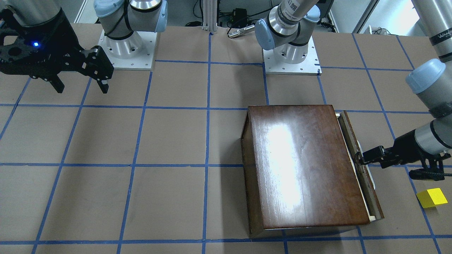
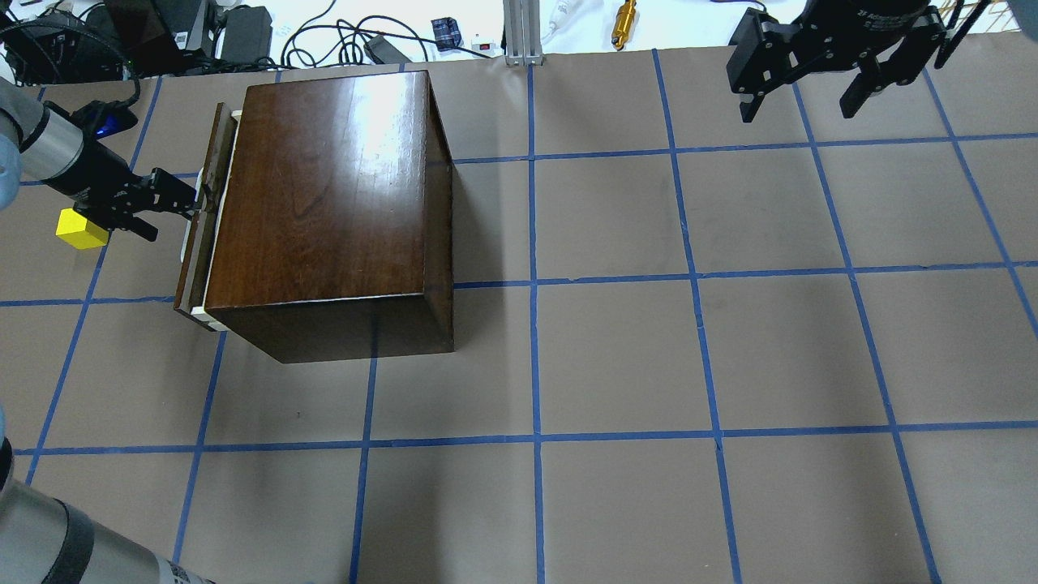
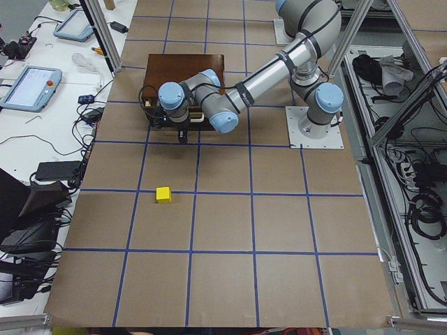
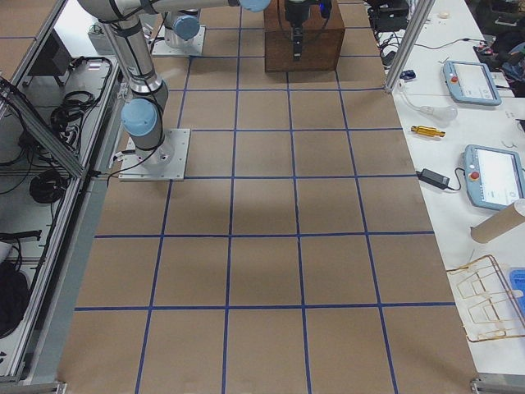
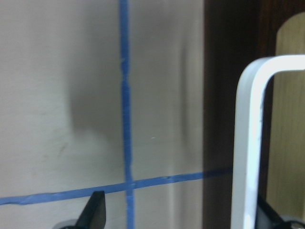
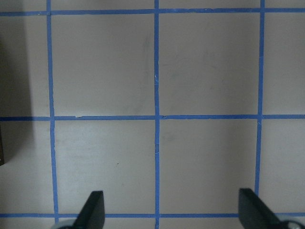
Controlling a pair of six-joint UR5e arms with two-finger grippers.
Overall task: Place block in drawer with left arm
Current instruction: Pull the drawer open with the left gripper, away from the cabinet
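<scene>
The left gripper (image 2: pixel 177 207), jaws spread, is hovering at the drawer (image 2: pixel 200 243) front; the block (image 2: pixel 81 229) is sitting just left of it.

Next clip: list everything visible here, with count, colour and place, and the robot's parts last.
block: one, bright yellow, on the table, apart from the cabinet on its drawer side.
cabinet: one, glossy dark brown, on the table.
drawer: one, dark-brown front with pale wood behind, barely pulled out of the cabinet.
pull: one, white, on the drawer front.
table: one, brown with a blue tape grid.
tablets: two, grey, on the side bench.
left gripper: one, black, open, at the pull.
right gripper: one, black, open, above bare table far from the cabinet.
</scene>
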